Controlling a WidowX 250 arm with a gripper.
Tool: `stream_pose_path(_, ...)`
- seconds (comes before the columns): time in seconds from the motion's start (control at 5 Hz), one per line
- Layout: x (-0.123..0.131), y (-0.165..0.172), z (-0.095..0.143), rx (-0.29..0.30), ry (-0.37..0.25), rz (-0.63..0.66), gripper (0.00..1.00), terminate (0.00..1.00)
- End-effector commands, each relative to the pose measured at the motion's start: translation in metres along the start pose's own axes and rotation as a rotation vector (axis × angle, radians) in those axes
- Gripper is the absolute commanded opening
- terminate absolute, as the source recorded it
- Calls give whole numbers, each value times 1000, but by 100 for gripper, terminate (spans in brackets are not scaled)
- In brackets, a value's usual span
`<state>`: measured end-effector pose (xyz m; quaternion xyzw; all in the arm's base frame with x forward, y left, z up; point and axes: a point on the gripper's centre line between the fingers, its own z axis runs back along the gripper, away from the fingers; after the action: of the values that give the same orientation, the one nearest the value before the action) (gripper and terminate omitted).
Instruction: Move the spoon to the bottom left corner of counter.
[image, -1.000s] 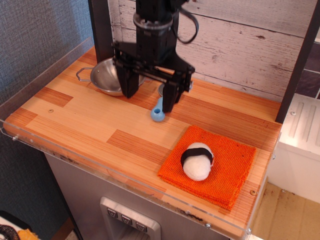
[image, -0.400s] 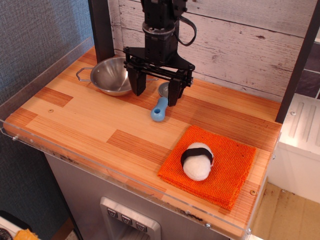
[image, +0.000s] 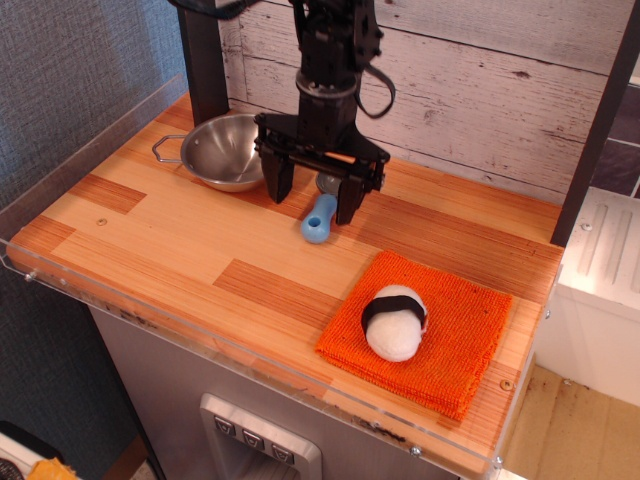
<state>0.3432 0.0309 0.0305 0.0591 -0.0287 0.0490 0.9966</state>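
Observation:
The spoon (image: 319, 219) lies on the counter (image: 180, 245) near the back middle, its light-blue handle pointing toward the front and its grey bowl partly hidden behind my gripper. My gripper (image: 314, 202) is open and empty, its two black fingers (image: 349, 203) straddling the spoon's bowl end, low over the wood. I cannot tell whether the fingers touch the counter.
A steel bowl with wire handles (image: 220, 150) stands at the back left, close to my left finger. An orange woven cloth (image: 450, 330) lies at the front right with a white and black rice-ball toy (image: 394, 320) on it. Clear acrylic edges the counter.
My gripper has come down lower over the spoon's bowl end. The spoon has not moved.

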Motion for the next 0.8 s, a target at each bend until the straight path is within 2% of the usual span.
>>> stream_pose_path(0.0, 4, 8, -13, 1, -68, 56, 100, 0)
stream_pose_path(0.2, 4, 5, -15, -3, -81, 57, 0, 0)
stream_pose_path(0.4, 3, 4, -5, -34, -115, 41, 0, 0)
stream_pose_path(0.6, 2, 7, 30, -116, -181, -3, 0, 0)
